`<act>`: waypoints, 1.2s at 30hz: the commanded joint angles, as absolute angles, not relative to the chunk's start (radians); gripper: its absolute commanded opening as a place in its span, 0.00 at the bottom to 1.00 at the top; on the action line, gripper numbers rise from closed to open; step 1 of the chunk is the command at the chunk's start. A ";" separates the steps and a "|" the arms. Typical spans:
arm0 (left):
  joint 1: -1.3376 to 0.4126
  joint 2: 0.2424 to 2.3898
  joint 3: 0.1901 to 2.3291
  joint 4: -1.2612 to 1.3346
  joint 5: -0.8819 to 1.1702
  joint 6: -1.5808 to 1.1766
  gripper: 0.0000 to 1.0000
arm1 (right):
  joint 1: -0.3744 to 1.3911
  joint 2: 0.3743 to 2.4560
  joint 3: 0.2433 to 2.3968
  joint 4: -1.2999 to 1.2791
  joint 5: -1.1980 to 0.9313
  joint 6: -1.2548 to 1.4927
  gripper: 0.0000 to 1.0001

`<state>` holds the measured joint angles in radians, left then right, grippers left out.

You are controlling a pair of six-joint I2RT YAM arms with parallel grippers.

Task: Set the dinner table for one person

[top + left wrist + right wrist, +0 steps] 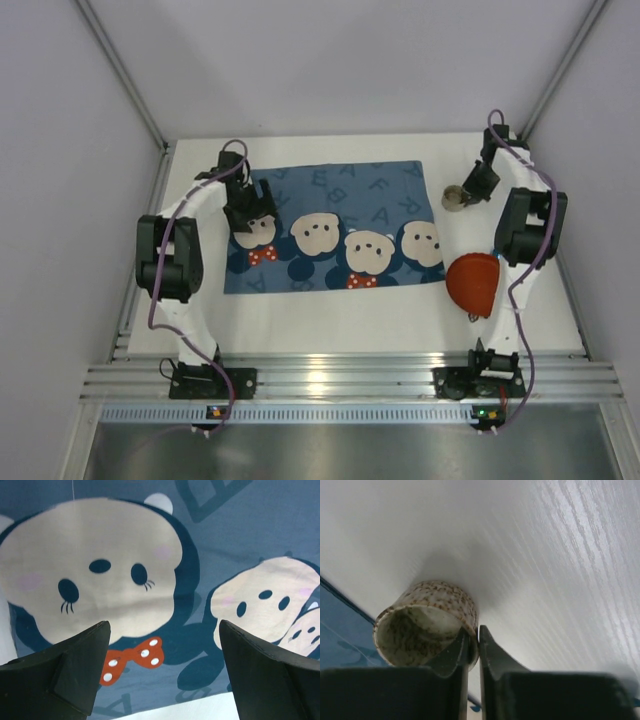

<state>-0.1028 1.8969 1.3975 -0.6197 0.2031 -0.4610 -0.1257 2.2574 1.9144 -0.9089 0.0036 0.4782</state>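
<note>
A small speckled beige cup (427, 625) stands on the white dinner table (400, 320) just right of the blue mat (340, 190), at the far right (455, 198). My right gripper (478, 640) is shut on the cup's wall, one finger inside the rim and one outside; from above it sits at the cup's right side (468, 190). My left gripper (165, 650) hangs open over the mat's left part (252, 215), above a printed red bow, with nothing between its fingers.
A red-orange bowl (472, 283) lies on the table near the right arm, in front of the cup. The mat (225, 530), printed with cartoon faces, covers the middle. Frame posts and grey walls close in both sides.
</note>
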 commanded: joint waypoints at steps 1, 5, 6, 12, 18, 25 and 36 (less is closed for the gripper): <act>-0.104 1.948 1.474 -0.607 0.219 -0.430 0.95 | -0.110 2.278 1.974 -0.937 0.057 0.485 0.00; -0.103 1.979 1.506 -0.638 0.225 -0.425 0.95 | -0.104 2.244 1.994 -0.942 0.087 0.489 0.00; -0.103 1.973 1.496 -0.638 0.236 -0.428 0.95 | -0.091 2.218 2.003 -0.943 0.086 0.489 0.00; -0.103 1.936 1.448 -0.664 0.239 -0.399 0.95 | 0.061 2.116 2.028 -0.899 0.118 0.488 0.00; -0.095 1.947 1.437 -0.667 0.244 -0.390 0.96 | 0.162 2.213 2.148 -0.799 0.028 0.523 0.00; -0.094 1.904 1.416 -0.699 0.201 -0.385 0.96 | 0.186 2.427 2.361 -0.799 -0.035 0.557 0.00; -0.101 1.798 1.411 -0.765 0.207 -0.440 0.96 | 0.195 2.442 2.330 -0.856 -0.003 0.534 0.17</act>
<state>-0.0990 1.8591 1.4086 -0.7250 0.2092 -0.4122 0.1925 2.5034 2.3230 -0.8532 -0.0113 0.5434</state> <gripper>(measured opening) 0.961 0.129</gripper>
